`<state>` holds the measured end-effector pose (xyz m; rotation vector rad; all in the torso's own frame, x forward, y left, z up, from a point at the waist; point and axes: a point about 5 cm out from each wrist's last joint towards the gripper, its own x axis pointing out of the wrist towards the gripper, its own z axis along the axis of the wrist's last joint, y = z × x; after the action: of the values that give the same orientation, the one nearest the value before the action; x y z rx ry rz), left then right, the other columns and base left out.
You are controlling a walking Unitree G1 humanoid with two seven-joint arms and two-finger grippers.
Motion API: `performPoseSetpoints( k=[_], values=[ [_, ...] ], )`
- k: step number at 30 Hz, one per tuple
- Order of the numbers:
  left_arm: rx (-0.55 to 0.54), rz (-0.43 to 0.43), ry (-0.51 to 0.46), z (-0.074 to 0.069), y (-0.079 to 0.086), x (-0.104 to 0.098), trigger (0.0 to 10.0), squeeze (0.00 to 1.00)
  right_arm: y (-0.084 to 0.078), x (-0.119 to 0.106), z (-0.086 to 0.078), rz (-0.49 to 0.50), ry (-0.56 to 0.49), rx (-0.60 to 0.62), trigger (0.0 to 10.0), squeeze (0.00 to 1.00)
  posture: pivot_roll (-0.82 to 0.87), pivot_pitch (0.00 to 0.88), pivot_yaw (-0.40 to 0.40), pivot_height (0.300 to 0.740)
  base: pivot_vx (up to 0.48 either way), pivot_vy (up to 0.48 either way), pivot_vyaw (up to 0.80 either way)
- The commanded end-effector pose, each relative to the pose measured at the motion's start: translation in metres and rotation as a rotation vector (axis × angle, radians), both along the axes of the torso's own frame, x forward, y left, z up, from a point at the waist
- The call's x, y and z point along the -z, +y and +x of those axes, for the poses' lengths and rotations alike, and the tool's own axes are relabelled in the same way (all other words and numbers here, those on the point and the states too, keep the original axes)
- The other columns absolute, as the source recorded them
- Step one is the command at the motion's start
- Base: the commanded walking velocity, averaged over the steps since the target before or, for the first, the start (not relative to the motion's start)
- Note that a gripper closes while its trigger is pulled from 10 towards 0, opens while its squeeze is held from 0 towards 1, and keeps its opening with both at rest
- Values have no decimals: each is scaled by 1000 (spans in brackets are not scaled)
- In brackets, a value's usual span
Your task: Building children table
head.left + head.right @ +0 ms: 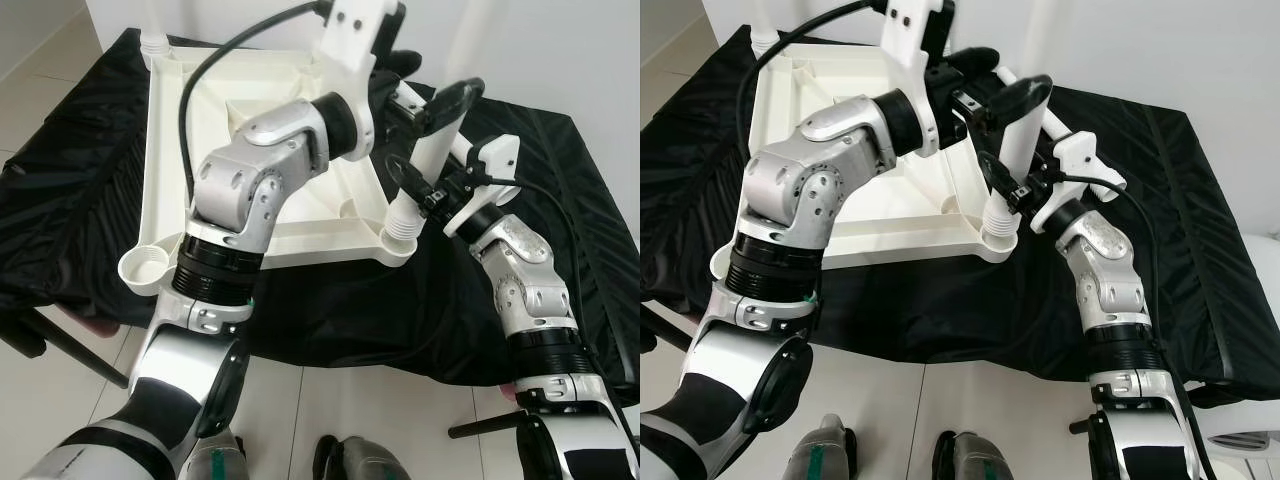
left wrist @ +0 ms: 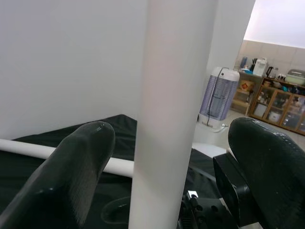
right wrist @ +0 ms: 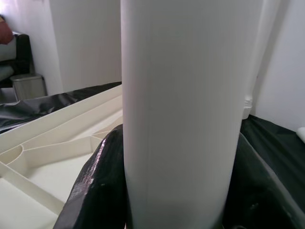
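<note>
1. Upside-down cream plastic tabletop (image 1: 250, 130) lies on a desk draped in black cloth (image 1: 330, 310), its near edge set back from the cloth's front edge.
2. White plastic tube leg (image 1: 425, 165) stands in the near right corner socket (image 1: 400, 232).
3. Right tool (image 3: 167, 200) pinches this leg low down.
4. Left tool (image 2: 162, 157) is spread around the leg higher up.
5. Another white tube (image 2: 57, 152) lies on the cloth behind.

On the cloth (image 1: 330, 310), the upturned tabletop (image 1: 250, 130) lies left of the leg (image 1: 428, 165) standing in its near-right corner socket (image 1: 400, 235).
</note>
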<state>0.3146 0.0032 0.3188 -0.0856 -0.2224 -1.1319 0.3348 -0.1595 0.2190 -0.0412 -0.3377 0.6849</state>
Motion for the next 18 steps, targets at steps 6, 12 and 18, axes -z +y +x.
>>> performPoseSetpoints(
  k=[6, 12, 18],
  values=[
    [48, 43, 2, 1, -11, -3, 10000, 0, 7, 0, -3, -26, -2, -48, 10000, 0, 56, 8, -90, 740, 0, 0, 0],
    [52, 29, 1, 1, -13, -10, 10000, 0, 10, 8, -5, -51, 18, -66, 10000, 0, 54, 0, -85, 740, 0, 0, 0],
    [68, 16, 14, 0, -17, -14, 10000, 0, 13, 14, -8, -69, 31, -76, 10000, 0, 53, 0, -82, 740, 0, 0, 0]
  ],
)
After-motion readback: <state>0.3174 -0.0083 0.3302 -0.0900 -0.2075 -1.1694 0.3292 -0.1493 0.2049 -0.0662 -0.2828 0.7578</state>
